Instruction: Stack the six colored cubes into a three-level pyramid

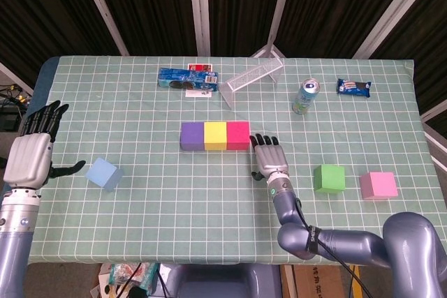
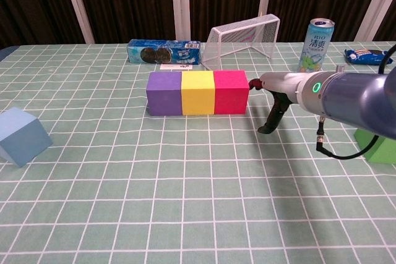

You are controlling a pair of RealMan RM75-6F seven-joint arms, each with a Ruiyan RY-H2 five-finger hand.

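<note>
Green checked worktop point(image 1: 140, 193). At its centre sits a row of purple, yellow and red foam cubes point(image 1: 215, 136). The right robot hand point(image 1: 268, 156), fingers spread and empty, touches the row's right end; pushing further could skew it. The left robot hand point(image 1: 31, 155), spread, hovers near the left edge beside the light blue cube point(image 1: 104, 174).

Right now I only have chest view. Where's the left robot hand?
Observer: The left robot hand is raised at far left, beyond the light blue cube, fingers apart, holding nothing.
Operator: I count five cubes. The sixth?
Observer: The pink cube sits right of the green cube, apart from it.
Operator: Is the right robot hand gripping red?
Observer: No. From above, the right robot hand is spread flat, fingertips beside the red cube.
</note>
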